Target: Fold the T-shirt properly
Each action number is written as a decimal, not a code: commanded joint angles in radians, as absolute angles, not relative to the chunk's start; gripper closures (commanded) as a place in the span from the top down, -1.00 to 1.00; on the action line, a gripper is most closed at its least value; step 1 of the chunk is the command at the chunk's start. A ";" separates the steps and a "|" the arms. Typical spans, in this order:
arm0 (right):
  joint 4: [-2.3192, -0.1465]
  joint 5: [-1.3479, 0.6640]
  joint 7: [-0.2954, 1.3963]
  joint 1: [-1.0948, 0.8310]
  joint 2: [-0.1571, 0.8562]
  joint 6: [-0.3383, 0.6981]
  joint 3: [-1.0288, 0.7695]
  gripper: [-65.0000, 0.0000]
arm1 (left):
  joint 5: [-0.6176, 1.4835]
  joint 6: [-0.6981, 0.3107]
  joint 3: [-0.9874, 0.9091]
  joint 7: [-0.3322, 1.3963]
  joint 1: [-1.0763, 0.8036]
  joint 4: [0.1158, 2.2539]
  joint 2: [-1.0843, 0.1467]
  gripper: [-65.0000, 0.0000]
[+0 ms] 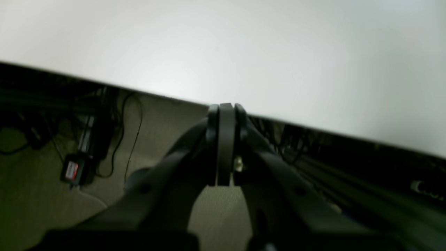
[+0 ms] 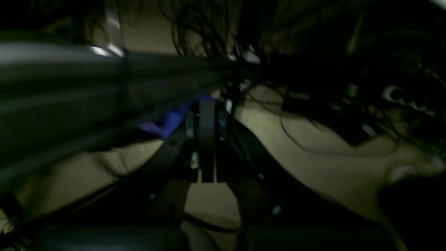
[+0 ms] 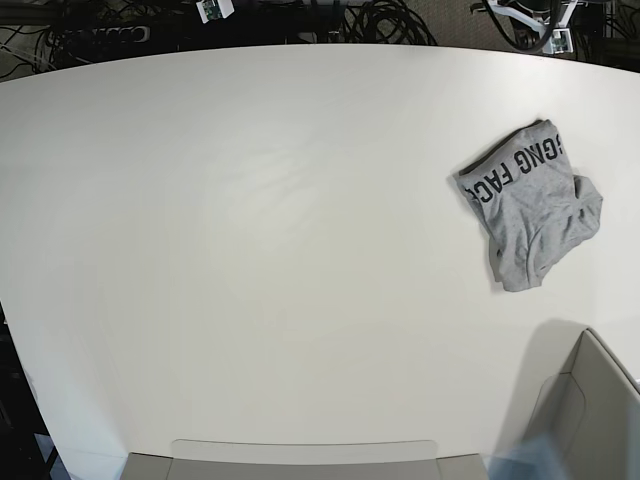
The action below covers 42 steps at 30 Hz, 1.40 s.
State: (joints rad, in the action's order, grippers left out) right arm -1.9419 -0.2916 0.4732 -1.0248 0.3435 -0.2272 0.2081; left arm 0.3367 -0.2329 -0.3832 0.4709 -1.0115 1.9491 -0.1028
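The heather-grey T-shirt (image 3: 532, 207) lies crumpled in a small heap on the right side of the white table (image 3: 280, 230) in the base view, with black block lettering showing on its upper part. Only my left gripper shows in the base view. In the left wrist view my left gripper (image 1: 225, 108) is shut and empty, out over the table's edge (image 1: 139, 91) with floor below. In the right wrist view my right gripper (image 2: 207, 104) is shut and empty, off the table in a dark area. The shirt is out of both wrist views.
A grey box wall (image 3: 585, 410) stands at the front right corner and a grey edge (image 3: 300, 460) runs along the front. Cables (image 3: 380, 20) lie beyond the far edge. Cables and a power brick (image 1: 75, 170) lie on the floor; a dark beam (image 2: 87, 87) runs beside my right gripper.
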 commanded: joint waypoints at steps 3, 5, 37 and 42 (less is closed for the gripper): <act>-1.851 -0.300 0.401 -1.033 0.335 -0.220 0.216 -1.00 | 0.338 -0.232 -0.384 0.420 -1.032 1.868 -0.110 -1.00; -1.764 -0.300 0.308 -1.030 0.315 -0.220 0.214 -1.00 | 0.338 -0.234 -0.374 0.338 -1.033 1.784 -0.110 -1.00; -0.443 -0.295 0.028 -0.383 0.232 -0.191 0.303 -1.00 | 0.338 -0.234 0.042 -0.565 -0.206 0.000 -0.171 -1.00; -0.154 -0.302 0.027 -0.196 0.225 -0.061 0.292 -1.00 | 0.338 -0.232 0.091 -0.300 -0.199 0.000 -0.174 -1.00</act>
